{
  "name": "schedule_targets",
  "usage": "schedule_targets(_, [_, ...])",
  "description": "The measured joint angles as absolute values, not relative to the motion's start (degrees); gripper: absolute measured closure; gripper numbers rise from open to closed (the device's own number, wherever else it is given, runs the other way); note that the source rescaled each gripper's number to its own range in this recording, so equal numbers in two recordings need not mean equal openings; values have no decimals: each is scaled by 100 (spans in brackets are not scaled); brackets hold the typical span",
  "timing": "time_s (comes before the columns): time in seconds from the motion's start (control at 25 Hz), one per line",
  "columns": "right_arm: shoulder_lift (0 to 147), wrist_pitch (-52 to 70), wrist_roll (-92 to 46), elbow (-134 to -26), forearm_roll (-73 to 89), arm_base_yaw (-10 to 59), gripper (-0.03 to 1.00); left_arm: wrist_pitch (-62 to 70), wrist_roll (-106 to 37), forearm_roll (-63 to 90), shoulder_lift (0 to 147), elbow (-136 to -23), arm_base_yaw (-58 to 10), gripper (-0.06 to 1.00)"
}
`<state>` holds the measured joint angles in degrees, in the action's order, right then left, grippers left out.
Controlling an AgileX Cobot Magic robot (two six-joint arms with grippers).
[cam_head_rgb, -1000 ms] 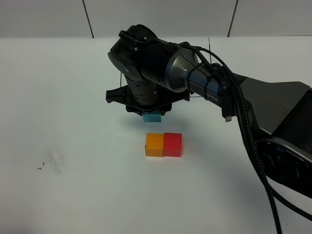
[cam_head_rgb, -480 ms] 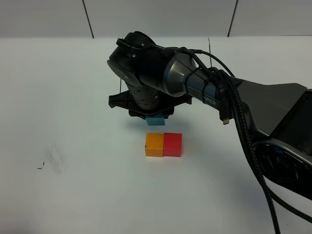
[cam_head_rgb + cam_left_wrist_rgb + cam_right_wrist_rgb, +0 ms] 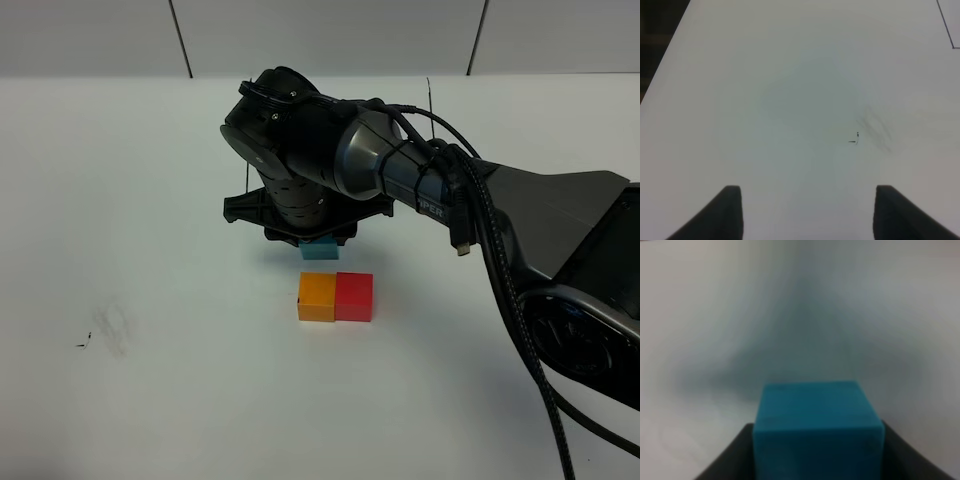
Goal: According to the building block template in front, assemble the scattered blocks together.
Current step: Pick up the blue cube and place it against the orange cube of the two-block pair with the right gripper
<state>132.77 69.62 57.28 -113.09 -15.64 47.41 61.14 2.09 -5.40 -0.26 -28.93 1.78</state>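
Note:
My right gripper (image 3: 318, 238) reaches across the middle and is shut on the sky blue cube (image 3: 318, 250), which sits between its fingers in the right wrist view (image 3: 817, 427). The cube is held low, just behind the orange cube (image 3: 316, 297). The orange cube and the red cube (image 3: 354, 296) sit side by side on the white table, touching. The template cubes are hidden behind the right arm; only a bit of its thin black outline (image 3: 429, 95) shows. My left gripper (image 3: 807, 212) is open and empty over bare table, and is out of the high view.
A grey smudge and small black marks (image 3: 108, 328) lie on the table at the left, also in the left wrist view (image 3: 872, 129). The right arm's dark body and cables (image 3: 520, 250) fill the right side. A black line corner (image 3: 946, 25) shows far from the left gripper.
The right gripper has shifted slightly toward the orange and red pair with the blue cube in it, mostly in the first half second. The orange and red cubes have not moved.

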Motion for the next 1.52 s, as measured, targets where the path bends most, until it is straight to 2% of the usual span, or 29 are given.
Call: schedule_targets(1.52, [13609,6957,5783,-11307,-1280,4745,96,6114,209,-540,-26,-2893,178,72])
